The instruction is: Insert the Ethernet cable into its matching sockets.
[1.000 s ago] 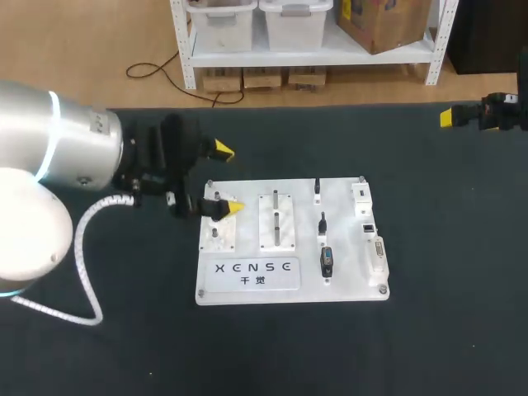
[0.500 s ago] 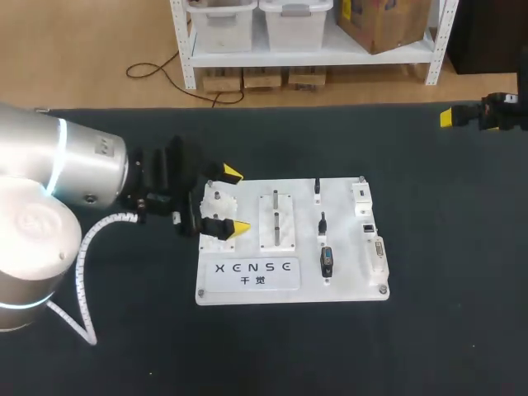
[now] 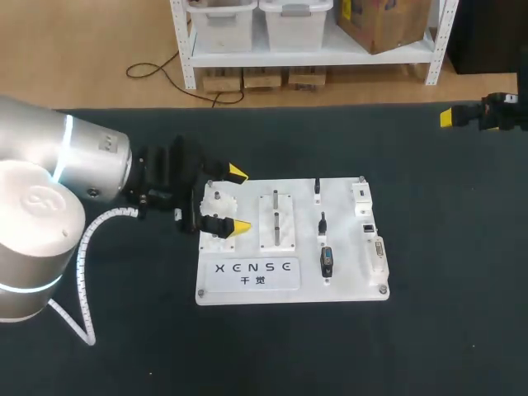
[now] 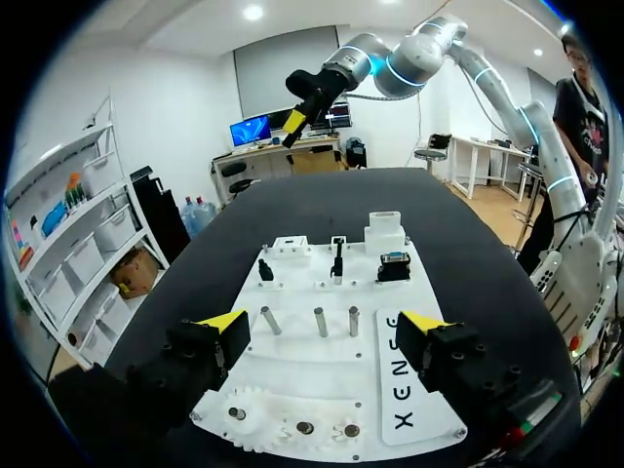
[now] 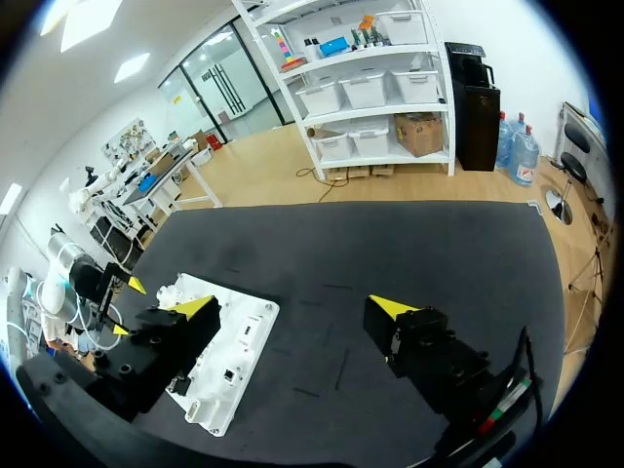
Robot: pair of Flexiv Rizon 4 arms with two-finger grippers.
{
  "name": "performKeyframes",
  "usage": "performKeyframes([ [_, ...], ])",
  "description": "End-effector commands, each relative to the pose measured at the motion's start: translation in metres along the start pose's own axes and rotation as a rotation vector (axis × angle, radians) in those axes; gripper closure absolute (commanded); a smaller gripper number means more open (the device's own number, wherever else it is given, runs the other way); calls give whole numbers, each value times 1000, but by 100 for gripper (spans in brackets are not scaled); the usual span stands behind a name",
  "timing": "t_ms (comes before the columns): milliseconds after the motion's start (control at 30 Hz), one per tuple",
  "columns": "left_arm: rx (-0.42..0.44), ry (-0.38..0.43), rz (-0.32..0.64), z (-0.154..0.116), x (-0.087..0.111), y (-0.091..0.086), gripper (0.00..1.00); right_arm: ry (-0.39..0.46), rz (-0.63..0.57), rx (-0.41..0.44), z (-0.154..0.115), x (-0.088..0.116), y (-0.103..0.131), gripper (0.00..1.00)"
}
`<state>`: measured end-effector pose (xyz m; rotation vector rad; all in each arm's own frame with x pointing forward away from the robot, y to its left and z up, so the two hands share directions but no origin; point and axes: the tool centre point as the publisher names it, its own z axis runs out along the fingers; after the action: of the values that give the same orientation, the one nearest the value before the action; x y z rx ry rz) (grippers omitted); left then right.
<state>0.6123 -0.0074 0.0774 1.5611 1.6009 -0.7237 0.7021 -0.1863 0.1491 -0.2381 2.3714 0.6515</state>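
Two sets of jaws to report, both spread wide and holding nothing. Left jaws, at the end of the left arm [image 3: 58,177], low over the left end of the white board [image 3: 346,287], with yellow fingertips [image 3: 238,172] on either side of the gear-and-peg corner [image 3: 219,202]. From the left wrist, the same pegs [image 4: 317,320] just ahead, between the open fingers. Right jaws well away at the table's far right edge, on the right arm [image 3: 505,111], fingertips [image 5: 395,307] apart above bare dark table [image 3: 445,247].

No telling the Ethernet cable for certain; probably one of the small black plugs [image 3: 322,223] standing upright on the board's right half, near the socket blocks [image 3: 368,227] along its right edge. Untouched by either arm.

Over the last second, a short descent by the left arm over the same gear-and-peg corner. No movement from the right arm.

Judged from this: approach only, nothing grasped and nothing inserted. Also the wrong end of the board for the plugs, so a further pass across to the right half looks needed before any pick-up.
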Motion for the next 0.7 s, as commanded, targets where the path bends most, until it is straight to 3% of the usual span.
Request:
performKeyframes([
  [33, 3, 1, 1, 1, 1, 2, 0, 2, -3, 7, 1, 0, 4, 0],
  [300, 3, 1, 1, 1, 1, 2, 0, 126, -34, 138, 24, 9, 73, 0],
  [567, 3, 1, 1, 1, 1, 2, 0, 326, -62, 278, 56, 59, 127, 0],
  [700, 3, 1, 1, 1, 1, 2, 0, 368, -97, 322, 69, 80, 146, 0],
])
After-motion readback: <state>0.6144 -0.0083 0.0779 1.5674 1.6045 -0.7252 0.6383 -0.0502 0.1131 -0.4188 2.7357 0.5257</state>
